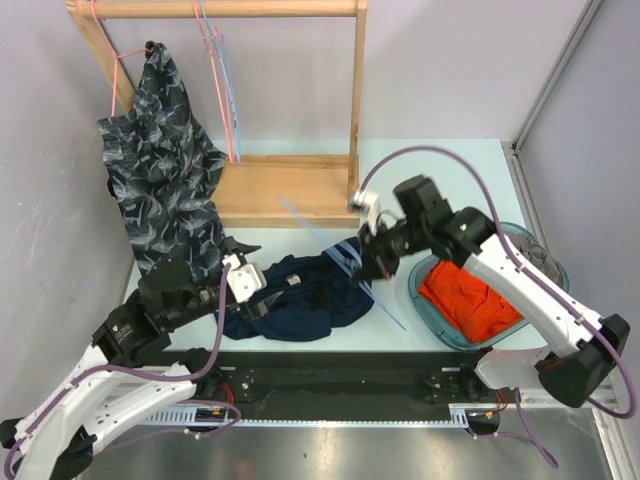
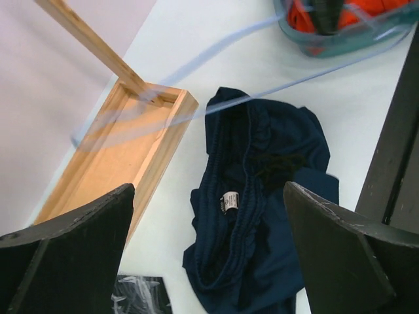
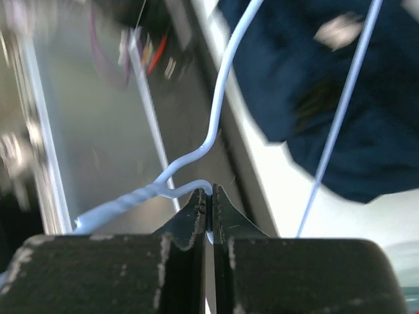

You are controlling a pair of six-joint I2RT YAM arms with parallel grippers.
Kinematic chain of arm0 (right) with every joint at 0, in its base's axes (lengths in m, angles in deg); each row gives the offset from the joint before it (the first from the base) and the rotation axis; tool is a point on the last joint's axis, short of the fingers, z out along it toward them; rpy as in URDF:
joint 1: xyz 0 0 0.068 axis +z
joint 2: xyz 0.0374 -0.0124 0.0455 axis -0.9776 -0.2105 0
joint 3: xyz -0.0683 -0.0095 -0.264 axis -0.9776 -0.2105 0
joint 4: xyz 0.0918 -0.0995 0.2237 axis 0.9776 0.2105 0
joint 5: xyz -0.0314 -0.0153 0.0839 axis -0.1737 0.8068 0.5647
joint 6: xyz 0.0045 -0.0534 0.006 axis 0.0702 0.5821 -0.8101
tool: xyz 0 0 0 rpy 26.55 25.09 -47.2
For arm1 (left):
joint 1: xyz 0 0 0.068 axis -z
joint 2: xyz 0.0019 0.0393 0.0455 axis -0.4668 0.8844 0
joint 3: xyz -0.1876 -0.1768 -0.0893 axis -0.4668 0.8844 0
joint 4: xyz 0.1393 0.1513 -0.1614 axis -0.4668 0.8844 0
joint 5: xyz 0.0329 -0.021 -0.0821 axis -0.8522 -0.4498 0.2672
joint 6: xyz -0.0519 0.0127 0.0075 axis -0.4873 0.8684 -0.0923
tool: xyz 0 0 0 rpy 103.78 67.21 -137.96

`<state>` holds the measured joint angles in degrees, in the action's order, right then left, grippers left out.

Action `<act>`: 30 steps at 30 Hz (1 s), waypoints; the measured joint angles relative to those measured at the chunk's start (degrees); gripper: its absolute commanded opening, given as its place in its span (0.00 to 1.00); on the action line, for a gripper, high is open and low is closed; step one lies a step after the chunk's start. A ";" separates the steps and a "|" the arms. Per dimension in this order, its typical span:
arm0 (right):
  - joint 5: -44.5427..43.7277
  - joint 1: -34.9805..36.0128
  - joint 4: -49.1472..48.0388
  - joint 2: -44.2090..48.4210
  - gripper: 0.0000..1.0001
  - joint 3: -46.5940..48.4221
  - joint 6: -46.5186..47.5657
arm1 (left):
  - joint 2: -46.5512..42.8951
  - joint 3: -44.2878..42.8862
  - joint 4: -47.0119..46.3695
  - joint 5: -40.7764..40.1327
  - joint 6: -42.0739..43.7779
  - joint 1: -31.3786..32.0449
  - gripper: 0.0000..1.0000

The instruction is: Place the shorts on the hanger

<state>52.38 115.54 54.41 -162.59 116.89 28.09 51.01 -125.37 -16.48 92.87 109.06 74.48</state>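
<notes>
The navy shorts (image 1: 300,295) lie crumpled on the table near its front edge, waistband and white label up (image 2: 262,196). My left gripper (image 1: 257,281) hovers over their left end, open wide, with nothing between its fingers (image 2: 208,190). The thin light-blue hanger (image 1: 388,308) slants above the right side of the shorts. My right gripper (image 1: 371,263) is shut on the hanger's wire (image 3: 222,85) just below the twisted neck (image 3: 211,190). In the right wrist view the shorts (image 3: 340,98) lie beneath the hanger's wires. The left wrist view shows the hanger (image 2: 314,75) only as blurred pale streaks.
A wooden rack (image 1: 280,185) stands at the back, with a dark leaf-print garment (image 1: 165,170) and pink hangers (image 1: 215,60) on its rail. At the right, a teal basket (image 1: 425,300) holds an orange garment (image 1: 470,300). The black base rail runs along the near edge.
</notes>
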 measured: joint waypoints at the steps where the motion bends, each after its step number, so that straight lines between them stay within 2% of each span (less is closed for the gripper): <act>1: -0.85 2.78 2.47 0.81 0.00 0.00 2.82 | -0.26 0.00 0.57 0.81 1.40 0.00 0.99; 6: -3.28 10.29 10.91 1.44 0.00 0.00 12.98 | -0.15 0.00 2.86 5.51 8.37 0.00 0.95; 12: -7.61 16.11 16.13 -1.42 0.00 1.40 20.63 | 1.46 0.81 4.26 11.28 14.91 0.00 0.76; 15: -8.85 18.51 17.46 -2.73 0.00 2.62 22.71 | 4.52 1.01 4.61 13.84 16.92 0.09 0.67; 20: -10.38 19.82 18.21 -4.39 0.00 5.49 23.41 | 9.79 1.01 4.92 16.46 18.18 1.07 0.63; 22: -10.56 19.89 18.25 -4.81 0.00 6.08 23.41 | 11.45 1.01 5.25 17.25 18.38 2.23 0.56; 23: -10.62 19.91 18.23 -5.11 0.00 6.36 23.39 | 12.00 1.01 5.49 17.40 18.43 3.17 0.53; 25: -10.78 20.00 18.25 -5.51 0.00 6.67 23.39 | 12.13 1.05 5.51 17.40 18.40 4.57 0.37; 26: -10.88 20.09 18.23 -5.66 0.00 6.82 23.37 | 12.09 1.07 5.49 17.42 18.27 5.31 0.27; 27: -11.10 20.11 18.27 -5.79 0.00 7.04 23.37 | 12.09 1.09 5.42 17.40 17.99 5.79 0.08; 28: -11.34 20.13 18.25 -5.92 0.00 7.28 23.26 | 12.20 1.09 5.33 17.18 17.73 6.03 0.01; 29: -11.89 20.15 18.12 -5.92 0.01 7.52 22.71 | 12.37 1.07 5.14 16.63 17.18 6.19 0.00; 30: -12.39 20.04 18.05 -5.92 0.07 7.61 22.14 | 12.59 1.07 5.05 16.37 16.33 6.21 0.00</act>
<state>39.99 135.58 72.46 -168.52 124.49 50.23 63.60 -124.30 -11.43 109.24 125.39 80.69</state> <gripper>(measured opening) 0.022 0.064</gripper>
